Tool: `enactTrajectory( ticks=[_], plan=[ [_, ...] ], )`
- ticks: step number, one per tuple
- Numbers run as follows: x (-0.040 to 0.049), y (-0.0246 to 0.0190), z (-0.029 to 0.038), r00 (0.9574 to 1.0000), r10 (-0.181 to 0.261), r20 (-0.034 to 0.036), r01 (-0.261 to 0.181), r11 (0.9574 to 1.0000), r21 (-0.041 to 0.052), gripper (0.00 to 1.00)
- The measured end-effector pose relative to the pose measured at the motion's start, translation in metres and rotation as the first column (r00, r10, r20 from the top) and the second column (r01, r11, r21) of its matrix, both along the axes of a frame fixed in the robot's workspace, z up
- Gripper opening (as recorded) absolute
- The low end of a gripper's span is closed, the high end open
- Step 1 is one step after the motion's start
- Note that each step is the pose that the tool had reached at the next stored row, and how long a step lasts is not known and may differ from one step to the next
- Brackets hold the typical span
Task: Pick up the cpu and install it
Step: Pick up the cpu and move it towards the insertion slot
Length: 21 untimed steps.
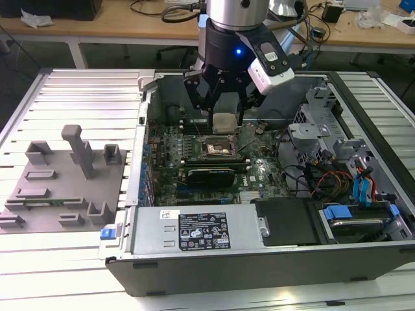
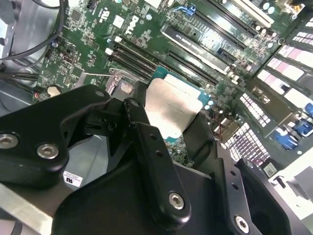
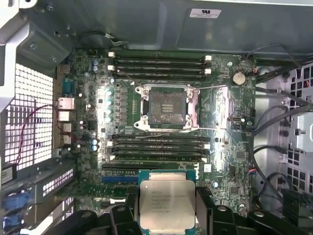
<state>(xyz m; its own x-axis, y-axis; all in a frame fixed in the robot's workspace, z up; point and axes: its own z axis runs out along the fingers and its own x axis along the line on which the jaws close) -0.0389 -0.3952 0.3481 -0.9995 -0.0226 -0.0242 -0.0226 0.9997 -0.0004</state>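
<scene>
**Cpu gripped and held over the open socket inside the case**

The gripper (image 1: pixel 224 116) had its two fingers closed on opposite edges of the cpu (image 1: pixel 224 122), holding it flat, metal top up, clear of the board inside the computer case (image 1: pixel 259 265). The socket (image 1: pixel 217 148), near the middle of the motherboard (image 3: pixel 230 161), lay below the chip and apart from it, its retaining frame apparently swung open. Whether the chip hung squarely over it could not be told. In the first wrist view a bank of memory slots (image 3: pixel 159 149) lay between chip and socket. Loose cables (image 1: pixel 311 178) ran along the case's edge at the exterior view's right, well apart from the socket. A grey fixture block (image 1: pixel 65 188) sat on the table (image 1: pixel 78 272) outside the case, at the exterior view's left. Nothing seemed to block the way down.
</scene>
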Motion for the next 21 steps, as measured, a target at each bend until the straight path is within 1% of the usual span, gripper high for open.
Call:
enactTrajectory(
  ticks=[4,7,9,10,12,13,15,16,21],
  plan=[
    [0.0008,0.0040,-0.0037,1.0000,0.000,0.0000,0.000,1.0000,-0.0002,0.55],
    [0.0012,0.0084,-0.0071,1.0000,0.000,0.0001,0.000,1.0000,-0.0001,0.55],
    [0.0013,0.0125,-0.0090,1.0000,0.000,0.0000,0.000,1.0000,-0.0003,0.55],
    [0.0013,0.0174,-0.0104,1.0000,0.000,0.0000,0.000,1.0000,-0.0002,0.55],
    [0.0013,0.0201,-0.0113,1.0000,0.000,0.0000,0.000,1.0000,-0.0001,0.55],
    [0.0013,0.0228,-0.0122,1.0000,0.000,0.0000,0.000,1.0000,-0.0003,0.55],
    [0.0013,0.0257,-0.0132,1.0000,0.000,0.0000,0.000,1.0000,-0.0002,0.55],
    [0.0013,0.0281,-0.0142,1.0000,0.000,0.0000,0.000,1.0000,-0.0002,0.55],
    [0.0013,0.0335,-0.0167,1.0000,0.000,0.0000,0.000,1.0000,-0.0003,0.55]
  ],
)
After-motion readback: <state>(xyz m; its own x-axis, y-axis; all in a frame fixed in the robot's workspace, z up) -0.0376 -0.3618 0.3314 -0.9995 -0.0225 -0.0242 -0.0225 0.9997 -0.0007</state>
